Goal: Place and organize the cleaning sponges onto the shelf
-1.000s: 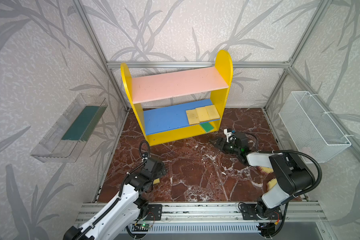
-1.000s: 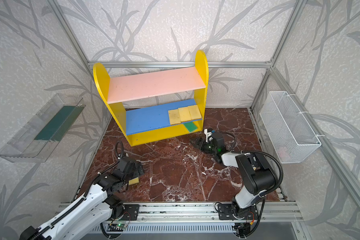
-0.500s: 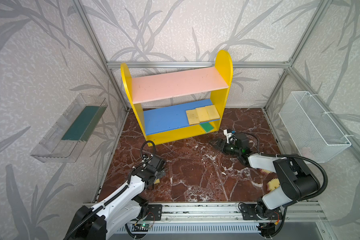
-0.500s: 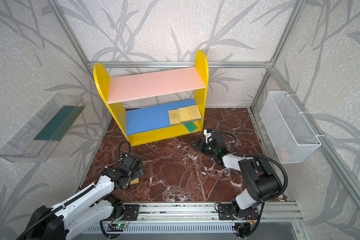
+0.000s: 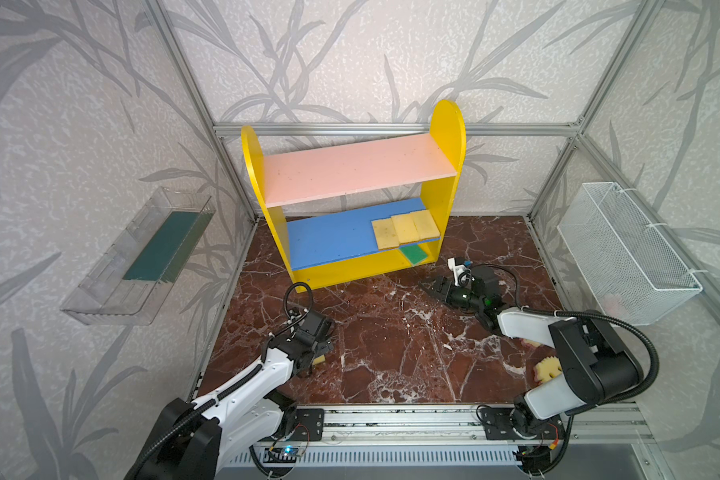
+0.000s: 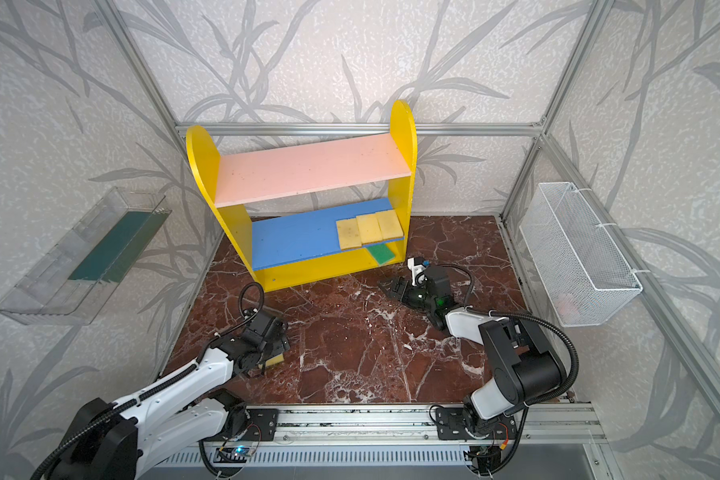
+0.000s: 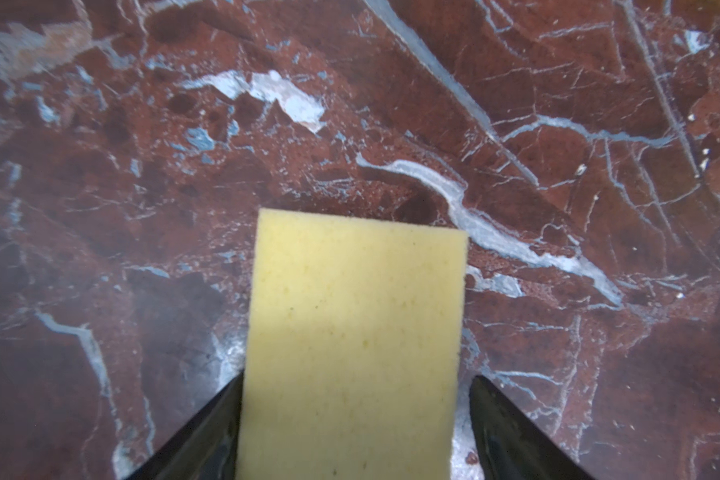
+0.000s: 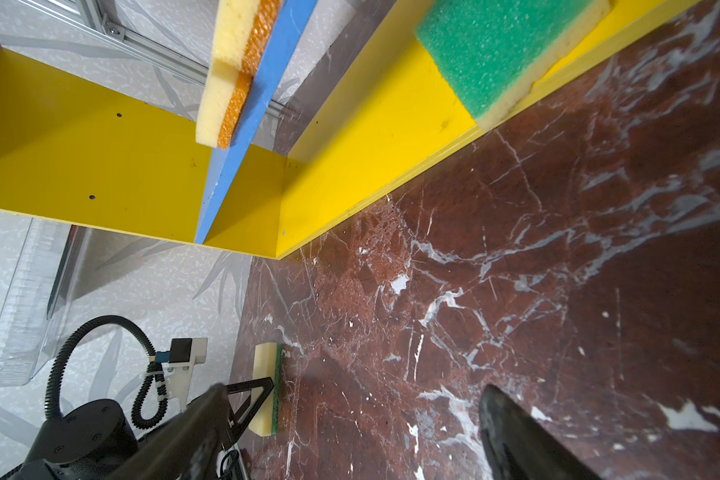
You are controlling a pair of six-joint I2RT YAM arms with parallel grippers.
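Observation:
The shelf (image 5: 350, 174) (image 6: 308, 170) stands at the back. Three pale yellow cleaning sponges (image 5: 404, 228) lie side by side on its blue board, orange faces down. A green-faced sponge (image 5: 414, 254) (image 8: 487, 54) lies on the yellow base. Another rectangular sponge (image 7: 350, 332) (image 5: 319, 359) lies on the floor at the front left. My left gripper (image 7: 358, 376) (image 5: 314, 353) straddles it, open: one finger touches its side, the other stands just off. My right gripper (image 8: 355, 385) (image 5: 427, 286) is open and empty above the floor before the shelf's right end. A round jagged yellow sponge (image 5: 547, 370) peeks from behind the right arm.
A clear plastic tray (image 5: 142, 257) holding a dark green pad hangs on the left wall. A white wire basket (image 5: 624, 253) hangs on the right wall. An aluminium rail (image 5: 391, 419) bearing both arm bases runs along the front edge of the marble floor.
My left gripper has come down around the floor sponge and its jaws have narrowed towards it. The right gripper has hardly moved.

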